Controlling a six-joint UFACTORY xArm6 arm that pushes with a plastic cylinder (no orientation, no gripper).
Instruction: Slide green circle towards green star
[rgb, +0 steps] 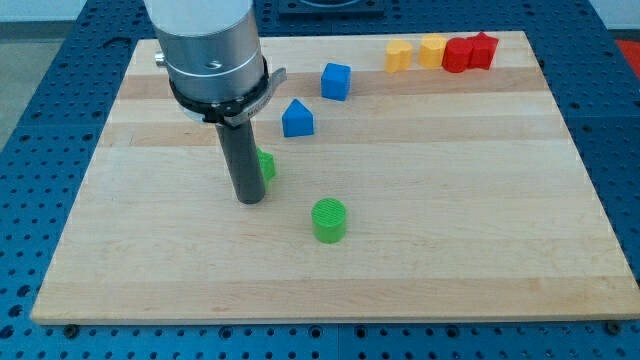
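**Tip beside the green star**

My tip (250, 200) rests on the worktop (450, 230), touching the half-hidden green star (266, 165) on its left. The green circle (329, 220) sits apart, nearer and right. No pincer, container or writing shows.

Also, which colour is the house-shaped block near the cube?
Blue. The house-shaped block shows clearly in the camera view, below-left of the blue cube.

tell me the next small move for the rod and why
Probably swing my tip round to the view's right of the green circle. My tip now stands at the circle's left, hard by the partly hidden green star, so pushing leftward and slightly up from the far side should drive the circle toward the star.
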